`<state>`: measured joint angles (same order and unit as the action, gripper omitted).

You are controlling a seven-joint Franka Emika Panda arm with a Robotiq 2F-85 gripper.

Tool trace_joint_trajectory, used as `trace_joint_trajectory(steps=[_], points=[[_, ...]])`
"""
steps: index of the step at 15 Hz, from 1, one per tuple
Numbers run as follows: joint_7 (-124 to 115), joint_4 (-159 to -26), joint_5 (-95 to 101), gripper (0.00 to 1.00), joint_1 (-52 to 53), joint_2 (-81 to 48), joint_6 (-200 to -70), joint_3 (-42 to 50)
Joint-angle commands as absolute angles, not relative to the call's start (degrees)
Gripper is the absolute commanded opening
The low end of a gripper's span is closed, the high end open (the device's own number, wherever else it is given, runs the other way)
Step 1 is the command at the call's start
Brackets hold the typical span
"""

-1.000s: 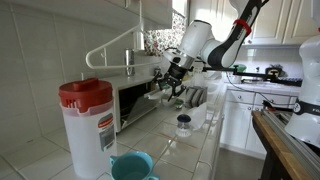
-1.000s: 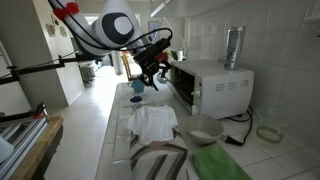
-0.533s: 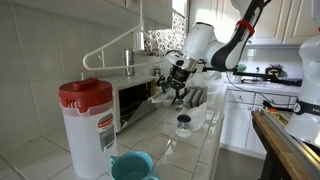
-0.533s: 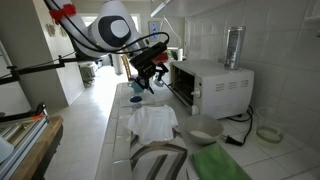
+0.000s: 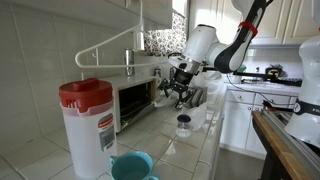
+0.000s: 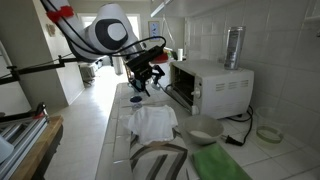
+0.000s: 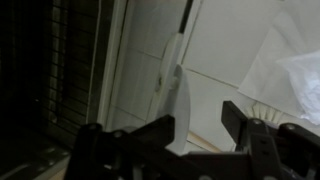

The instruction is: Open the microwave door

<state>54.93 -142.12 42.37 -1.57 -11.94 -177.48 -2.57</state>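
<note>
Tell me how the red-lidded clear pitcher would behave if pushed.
The tall clear plastic pitcher with a red lid stands upright, so a push near the lid would probably tip it. On the glossy tiled counter a low push likely slides it. Its fill is unclear.

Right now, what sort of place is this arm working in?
Most likely a home kitchen: a microwave on a tiled counter, a red-lidded pitcher beside it, and white cabinets.

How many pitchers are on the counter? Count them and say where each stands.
1. The pitcher stands at the near end of the counter in an exterior view, beside the microwave, with a teal cup before it. More could be hidden elsewhere.
</note>
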Motion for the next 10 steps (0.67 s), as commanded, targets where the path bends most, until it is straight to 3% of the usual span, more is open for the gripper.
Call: trace_joint_trajectory(steps=[1,7,10], points=[[56.32,-143.15,43.0,0.64,-1.3,-10.8,-176.96,-2.43],[56.69,-143.54,42.82,0.56,-1.29,-10.96,-176.28,-2.69],[56.9,-144.08,42.52,0.6,-1.34,-10.94,-175.94,-2.9]])
